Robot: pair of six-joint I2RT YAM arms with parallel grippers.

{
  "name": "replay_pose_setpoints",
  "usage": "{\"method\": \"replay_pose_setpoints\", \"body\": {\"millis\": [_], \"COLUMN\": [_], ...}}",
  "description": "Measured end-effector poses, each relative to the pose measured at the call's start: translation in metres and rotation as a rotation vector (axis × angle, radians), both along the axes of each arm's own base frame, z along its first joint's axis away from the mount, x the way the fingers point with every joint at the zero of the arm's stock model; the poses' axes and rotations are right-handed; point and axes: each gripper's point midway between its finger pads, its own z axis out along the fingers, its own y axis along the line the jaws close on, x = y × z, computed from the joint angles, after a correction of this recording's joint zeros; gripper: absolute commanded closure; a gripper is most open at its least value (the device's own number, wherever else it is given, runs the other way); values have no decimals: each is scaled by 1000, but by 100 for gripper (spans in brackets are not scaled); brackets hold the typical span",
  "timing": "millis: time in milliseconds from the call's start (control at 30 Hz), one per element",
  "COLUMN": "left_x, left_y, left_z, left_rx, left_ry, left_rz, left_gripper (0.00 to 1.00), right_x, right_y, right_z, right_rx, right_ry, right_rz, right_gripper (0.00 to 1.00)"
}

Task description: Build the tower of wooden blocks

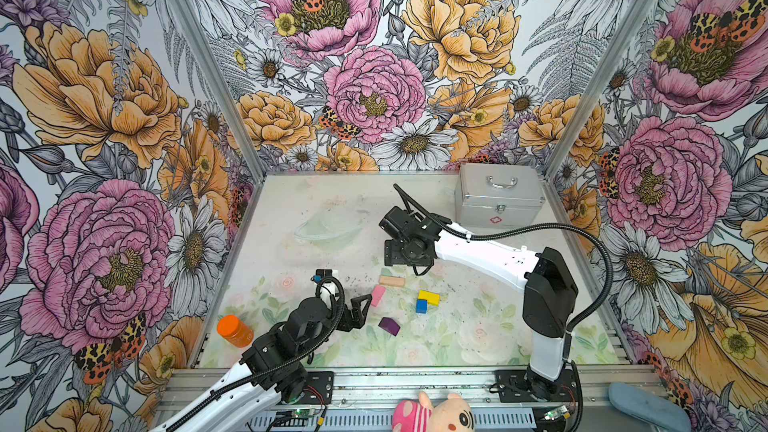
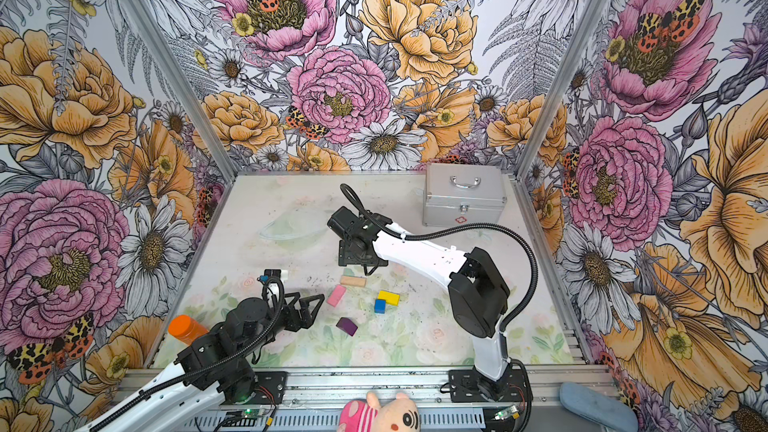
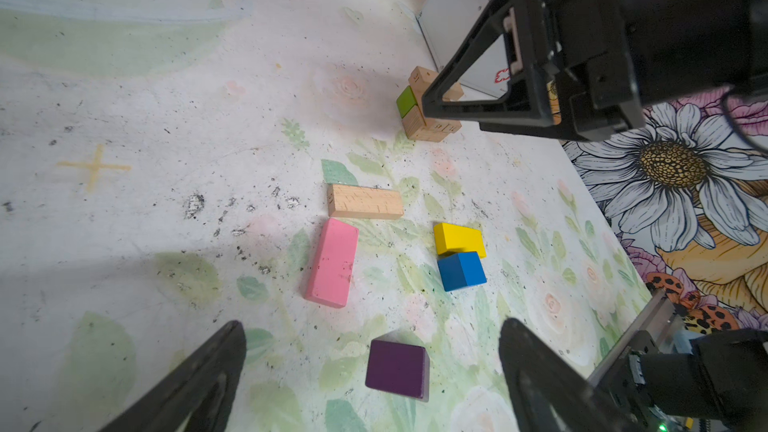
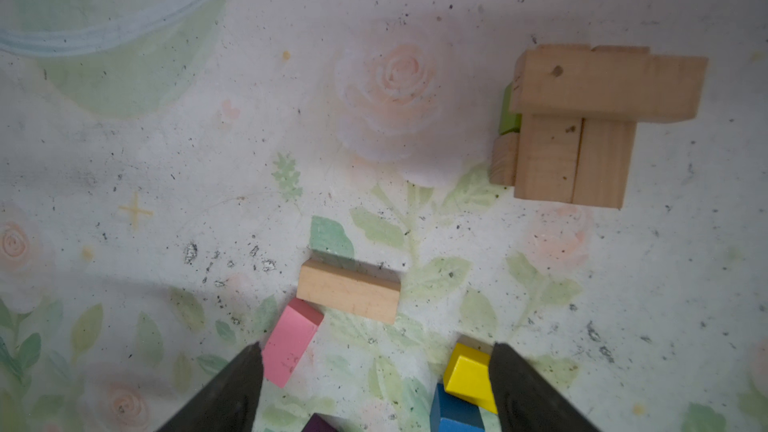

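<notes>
Tower-building at mid-course, as I read it from my station. The tower [image 4: 582,151] stands at mid-mat, nearer than the silver case [image 1: 498,197] and hidden beneath the right wrist in both top views. The right wrist view shows a green block [image 4: 509,112] low in the stack, tan bars above it and a single top bar [image 4: 606,85] lying crosswise, so I judge that layer unfinished. The right gripper [image 4: 376,351] hangs close to the tower, fingers [image 4: 532,392] spread and empty. The left gripper [image 3: 372,326] waits at near left, fingers [image 3: 199,380] likewise spread, holding nothing. Loose wood blocks lie just nearer than the tower: a loose tan bar [image 1: 392,281], a pink block [image 1: 377,295], a yellow block [image 1: 429,297] touching a blue block [image 1: 421,306], and a purple block [image 1: 389,326] nearest. The next move, in my judgement, calls for gripping the loose tan bar across its narrow width and setting it level beside the top bar without nudging the stack. The surface is a worn, speckled mat [image 1: 291,251] with a faded flower print. The room has walls of bold floral wallpaper [image 1: 374,89], with an orange bottle [image 1: 235,331] at near left and a plush toy [image 1: 436,413] at the near rail.
</notes>
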Motion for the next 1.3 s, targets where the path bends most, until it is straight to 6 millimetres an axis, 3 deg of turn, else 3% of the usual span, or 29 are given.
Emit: {"method": "replay_pose_setpoints", "body": {"millis": [200,467,1300], "left_x": [-2,-3,-6], "left_y": [-1,-1,-2], "left_z": [6,4,1], "left_rx": [-23,-18,-15], "left_ry": [-16,-9,5], "left_rz": [-11,-14,-28], "left_gripper": [4,4,5], "right_x": [3,-9,-17], "right_y": [11,19,13], "right_z": [3,-25,-69], "right_rx": [13,-30,-81], "right_ry": [-3,52,132], "right_rz": [4,-18,-105], "right_gripper": [13,13,7]}}
